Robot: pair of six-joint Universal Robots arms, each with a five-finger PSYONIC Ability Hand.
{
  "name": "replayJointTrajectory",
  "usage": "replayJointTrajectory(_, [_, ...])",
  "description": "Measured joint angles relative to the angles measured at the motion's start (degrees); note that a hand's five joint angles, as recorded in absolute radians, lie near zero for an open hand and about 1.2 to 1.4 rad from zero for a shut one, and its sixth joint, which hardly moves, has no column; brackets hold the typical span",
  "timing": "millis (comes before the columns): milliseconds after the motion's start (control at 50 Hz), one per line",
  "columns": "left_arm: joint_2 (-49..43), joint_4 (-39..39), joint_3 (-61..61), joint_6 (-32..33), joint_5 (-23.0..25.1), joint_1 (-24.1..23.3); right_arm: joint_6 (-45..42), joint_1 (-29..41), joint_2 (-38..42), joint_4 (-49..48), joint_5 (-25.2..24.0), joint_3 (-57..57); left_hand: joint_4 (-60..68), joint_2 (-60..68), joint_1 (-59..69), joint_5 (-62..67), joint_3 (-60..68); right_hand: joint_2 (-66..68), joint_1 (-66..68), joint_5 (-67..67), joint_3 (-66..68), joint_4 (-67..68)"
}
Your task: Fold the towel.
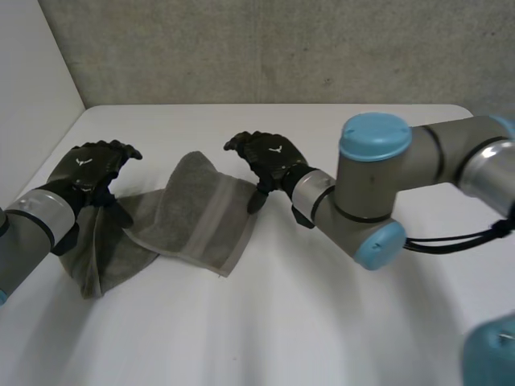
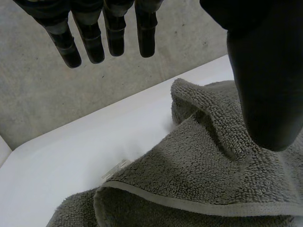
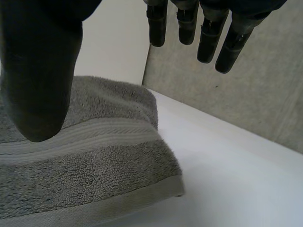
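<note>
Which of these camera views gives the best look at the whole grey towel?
The head view: the whole towel shows there, partly folded on the table. The left wrist view gives close-up folds, a hem and a small label; the right wrist view one corner with its woven band.

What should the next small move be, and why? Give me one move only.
Probably lower the right hand and pinch the towel at its striped edge beneath the thumb. That hand's fingers are straight and hold nothing, the left hand is open too, and the towel lies bunched, not yet folded neatly.
</note>
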Motion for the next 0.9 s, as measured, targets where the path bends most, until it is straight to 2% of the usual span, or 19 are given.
replayJointTrajectory(200, [0.2,1.0,-0.6,0.0,0.4,0.1,2.8,0.3,12.3,2.9,-1.4,-13.6,0.0,0.0,0.0,0.0,0.0,1.0,2.1,2.1,0.0,0.0])
replayJointTrajectory(360, [0.2,1.0,-0.9,0.0,0.4,0.1,2.8,0.2,15.9,3.5,-1.3,-16.2,0.0,0.0,0.0,0.0,0.0,9.1,9.6,10.9,0.0,0.0])
replayJointTrajectory(440, [0.2,1.0,-1.0,0.0,0.4,0.0,2.7,0.2,16.5,3.9,-1.4,-16.3,0.0,0.0,0.0,0.0,0.0,17.2,17.9,18.6,0.0,0.0])
replayJointTrajectory(580, [0.2,1.0,-1.1,0.0,0.4,0.0,2.7,0.2,16.8,4.3,-1.7,-16.1,0.0,0.0,0.0,0.0,0.0,47.4,48.1,47.7,0.0,0.0])
replayJointTrajectory(640, [0.2,1.0,-1.1,0.0,0.4,0.0,2.7,0.2,16.5,4.4,-1.7,-15.7,0.0,0.0,0.0,0.0,0.0,61.2,61.3,62.3,0.0,0.0])
replayJointTrajectory(780, [0.3,1.0,-1.2,0.0,0.4,0.1,2.7,-0.2,11.3,4.1,-1.8,-11.6,0.0,0.0,0.0,0.0,0.0,61.5,61.6,63.2,0.0,0.0])
replayJointTrajectory(900, [1.2,1.0,-1.6,0.0,0.4,0.1,0.5,-5.4,-1.0,3.6,-3.7,2.1,0.0,0.0,0.0,0.0,0.0,61.5,63.0,63.4,0.0,0.0])
